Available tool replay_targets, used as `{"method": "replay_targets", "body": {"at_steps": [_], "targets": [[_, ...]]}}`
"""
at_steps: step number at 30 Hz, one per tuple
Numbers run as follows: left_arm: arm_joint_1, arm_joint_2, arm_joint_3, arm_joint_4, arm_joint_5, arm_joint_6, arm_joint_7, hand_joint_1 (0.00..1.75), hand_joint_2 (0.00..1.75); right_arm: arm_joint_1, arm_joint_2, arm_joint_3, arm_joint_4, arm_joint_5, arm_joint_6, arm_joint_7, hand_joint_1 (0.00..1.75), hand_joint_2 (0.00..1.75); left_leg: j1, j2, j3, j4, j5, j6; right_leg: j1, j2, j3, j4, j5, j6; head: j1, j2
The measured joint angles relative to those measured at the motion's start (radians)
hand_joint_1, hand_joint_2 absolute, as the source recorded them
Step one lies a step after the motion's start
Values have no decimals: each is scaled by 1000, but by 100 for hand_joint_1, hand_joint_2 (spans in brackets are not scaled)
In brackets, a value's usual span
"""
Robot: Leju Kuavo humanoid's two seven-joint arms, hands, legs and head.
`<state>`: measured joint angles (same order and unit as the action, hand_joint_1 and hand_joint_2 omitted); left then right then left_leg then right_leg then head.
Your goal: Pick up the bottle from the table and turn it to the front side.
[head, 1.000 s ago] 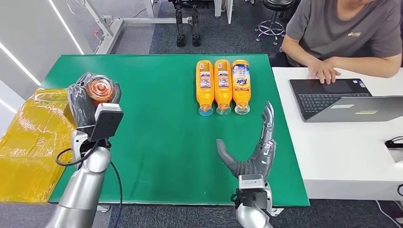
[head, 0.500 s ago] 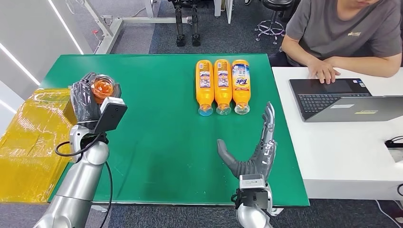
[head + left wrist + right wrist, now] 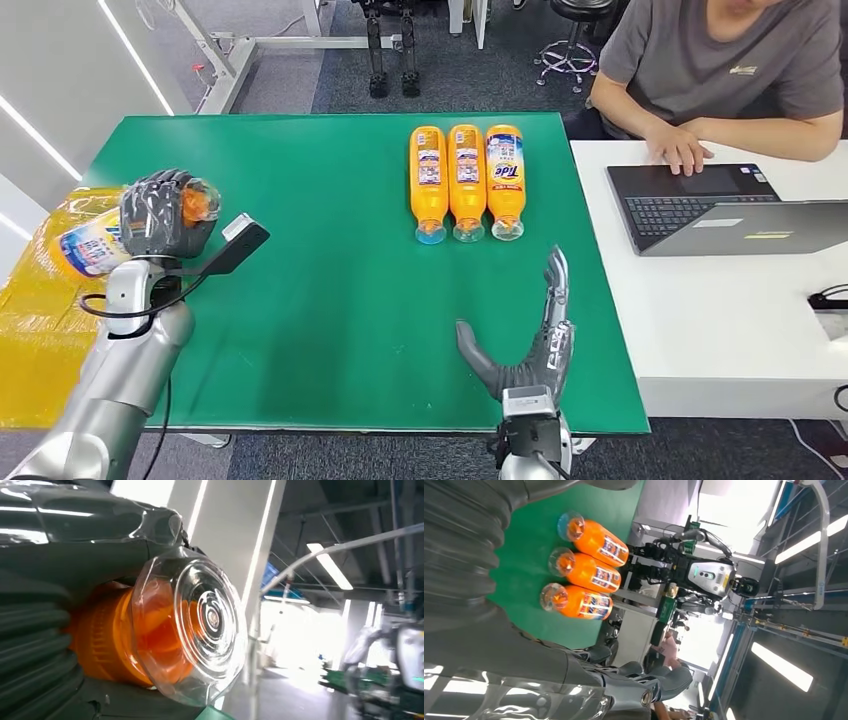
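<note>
Green tabletop (image 3: pixel 320 260) spreads beneath the robot: its left hand (image 3: pixel 155 215) has fingers clamped around an orange plastic detergent bottle (image 3: pixel 95 240) lying sideways, clear cap (image 3: pixel 192 630) jutting past them; the right hand (image 3: pixel 530 335) hovers, fingers spread apart, three matching orange bottles (image 3: pixel 465 180) beyond its fingertips.

Four orange bottles total: three lying in a row (image 3: pixel 467 182) near the far right corner of my green table (image 3: pixel 330 300), touching side by side, caps toward me, plus one bottle (image 3: pixel 95 240) gripped in my left hand (image 3: pixel 155 213) over the table's left edge. One laptop (image 3: pixel 720 210) on one white table (image 3: pixel 740 330) to the right, one person (image 3: pixel 730 70) at it, one yellow wrapped box (image 3: pixel 40 320) off the left edge. Two hands of mine, right hand (image 3: pixel 530 330) flat open with nothing in it.
</note>
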<state>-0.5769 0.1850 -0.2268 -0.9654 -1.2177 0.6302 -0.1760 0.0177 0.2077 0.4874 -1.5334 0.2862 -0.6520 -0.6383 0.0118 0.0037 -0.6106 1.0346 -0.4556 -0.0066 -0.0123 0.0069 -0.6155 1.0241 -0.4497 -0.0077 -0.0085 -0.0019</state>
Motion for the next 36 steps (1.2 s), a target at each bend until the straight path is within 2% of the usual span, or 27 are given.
{"method": "replay_targets", "body": {"at_steps": [3,5,8,11,16,24,28,36], "targets": [[11,95,5,35,-191,-29,141,175,175,20,-2,0,9,-24,11,-14,0,175,0,4,1,0,-1,-2,0,4,-1,0,0,-2,0,0],[23,151,14,44,-275,-73,178,175,175,25,-5,-1,15,-37,6,-22,0,175,0,4,1,0,-1,-2,0,4,-2,0,0,-3,0,0],[27,196,29,63,-298,-229,151,175,175,26,-7,-1,22,-46,-1,-26,0,175,0,0,1,0,-1,-2,1,-1,-1,0,-1,-3,0,0],[21,211,33,101,-287,-357,116,175,175,26,-7,-1,22,-47,-5,-26,0,175,0,-1,1,0,-1,-2,1,-1,-1,0,-1,-3,0,0],[14,209,27,173,-286,-409,100,175,175,28,-8,-1,23,-47,10,-25,0,175,0,0,1,0,-1,-2,0,0,-1,0,-1,-3,0,0],[-36,184,-32,355,-285,-434,-33,175,175,25,-9,-1,45,-62,55,-24,0,175,0,0,1,0,-1,-2,0,-1,-1,0,-1,-3,0,0],[-64,157,-62,411,-271,-406,-126,175,175,23,-9,-1,63,-67,65,-26,0,175,0,-1,1,0,-1,-2,0,-1,-1,0,0,-3,0,0],[-92,95,-110,449,-241,-278,-186,175,175,5,-9,-1,90,-68,85,-21,0,175,0,0,1,0,-1,-2,0,-1,-1,0,0,-3,0,0]]}}
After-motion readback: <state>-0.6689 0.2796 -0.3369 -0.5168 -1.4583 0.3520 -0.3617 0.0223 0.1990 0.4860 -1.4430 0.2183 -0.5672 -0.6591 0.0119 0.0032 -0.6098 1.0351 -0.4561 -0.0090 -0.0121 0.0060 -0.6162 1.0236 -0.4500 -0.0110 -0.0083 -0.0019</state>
